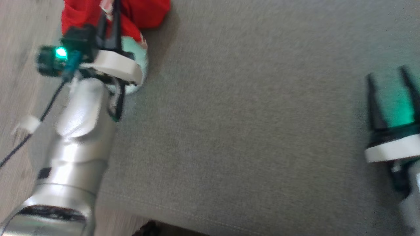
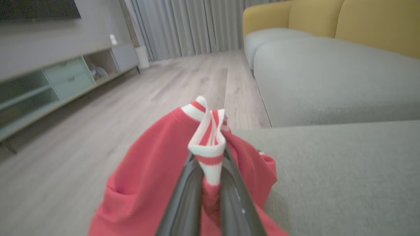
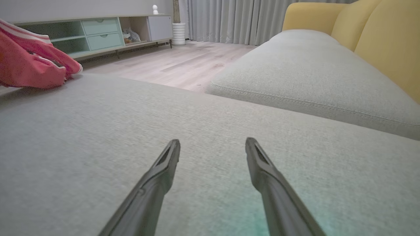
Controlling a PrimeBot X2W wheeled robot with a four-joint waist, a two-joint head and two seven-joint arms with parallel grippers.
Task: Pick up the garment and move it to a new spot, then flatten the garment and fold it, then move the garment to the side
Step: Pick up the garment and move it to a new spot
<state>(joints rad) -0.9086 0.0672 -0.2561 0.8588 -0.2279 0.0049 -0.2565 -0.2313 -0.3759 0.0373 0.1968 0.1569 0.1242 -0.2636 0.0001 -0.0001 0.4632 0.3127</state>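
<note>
The garment point(image 1: 137, 13) is red with a white-and-red striped trim; it lies bunched at the far left corner of the grey cushion point(image 1: 249, 131). My left gripper point(image 1: 110, 19) is shut on the garment's striped trim point(image 2: 208, 144), which sticks up between the dark fingers point(image 2: 183, 200). In the left wrist view the red cloth point(image 2: 154, 177) hangs around both fingers at the cushion's edge. My right gripper point(image 1: 390, 82) stands open low over the cushion at the right, holding nothing. The right wrist view has its gripper point(image 3: 212, 147) over bare fabric and the garment point(image 3: 29, 65) far left.
Wooden floor point(image 1: 19, 65) runs left of the cushion point(image 2: 344, 177). A second grey seat cushion point(image 3: 311, 78) with yellow backrests point(image 3: 387, 46) lies beyond. A low cabinet with pale green drawers point(image 3: 98, 32) and grey curtains point(image 3: 229, 19) stand across the room.
</note>
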